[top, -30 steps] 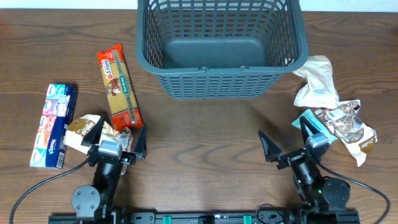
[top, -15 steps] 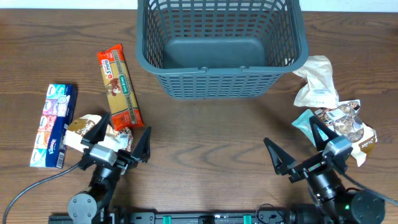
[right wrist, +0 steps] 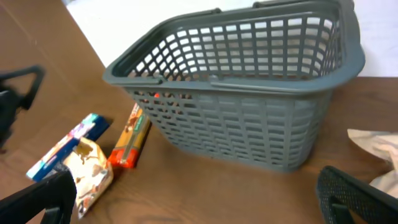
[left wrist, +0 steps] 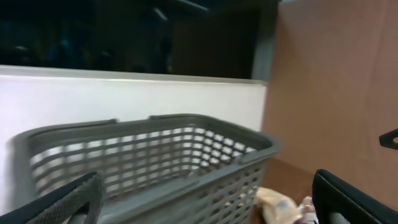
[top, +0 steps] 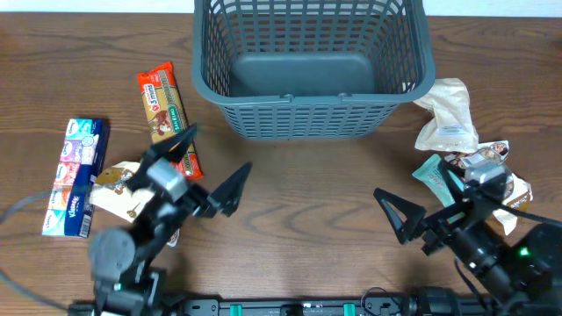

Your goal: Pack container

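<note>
Left gripper [top: 221, 147] and right gripper [top: 411, 184] hover facing container [top: 263, 96] (jaws wide).

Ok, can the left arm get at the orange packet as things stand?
Probably yes. The left gripper is open and hovers high above the table, away from the orange packet, which lies flat in the open with nothing on top. One finger overlaps its near end in the overhead view.

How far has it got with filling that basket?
Nothing is done yet: the container is empty. Nothing is in hand: the left gripper and right gripper hang open. Everything is left: the tissue pack, orange packet and pale pouch lie on the table.
</note>
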Action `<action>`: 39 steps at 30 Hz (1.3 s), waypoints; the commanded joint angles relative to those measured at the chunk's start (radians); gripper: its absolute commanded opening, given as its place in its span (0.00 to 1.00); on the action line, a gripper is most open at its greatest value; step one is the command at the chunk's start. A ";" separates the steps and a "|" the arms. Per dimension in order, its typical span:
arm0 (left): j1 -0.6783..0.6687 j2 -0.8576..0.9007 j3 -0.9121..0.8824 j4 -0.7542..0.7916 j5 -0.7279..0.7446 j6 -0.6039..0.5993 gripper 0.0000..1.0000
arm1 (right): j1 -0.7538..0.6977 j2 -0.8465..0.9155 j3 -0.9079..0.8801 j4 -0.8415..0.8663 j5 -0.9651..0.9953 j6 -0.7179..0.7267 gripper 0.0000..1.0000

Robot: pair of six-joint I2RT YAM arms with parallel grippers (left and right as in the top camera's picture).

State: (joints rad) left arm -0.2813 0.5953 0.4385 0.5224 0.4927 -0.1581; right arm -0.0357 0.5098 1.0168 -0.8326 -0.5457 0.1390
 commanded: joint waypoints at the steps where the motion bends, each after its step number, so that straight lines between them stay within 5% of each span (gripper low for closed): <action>1: -0.062 0.130 0.110 0.004 0.012 -0.005 0.99 | -0.011 0.027 0.098 -0.082 0.016 -0.076 0.99; 8: -0.114 0.301 0.200 0.056 0.013 -0.005 0.99 | -0.011 0.035 0.139 -0.269 0.095 -0.130 0.99; 21: -0.111 0.297 0.200 0.000 0.098 0.016 0.99 | -0.011 0.072 0.139 -0.349 0.213 -0.219 0.99; 29: -0.110 0.316 0.201 -0.178 0.026 0.157 0.99 | -0.011 0.322 0.187 -0.500 0.303 -0.215 0.99; 39: -0.110 0.325 0.201 -0.342 -0.102 0.229 0.99 | -0.011 0.561 0.458 -0.702 0.521 -0.196 0.99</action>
State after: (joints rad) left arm -0.3908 0.9169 0.6205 0.2134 0.4370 0.0086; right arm -0.0357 1.0538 1.4155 -1.5215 -0.1013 -0.0620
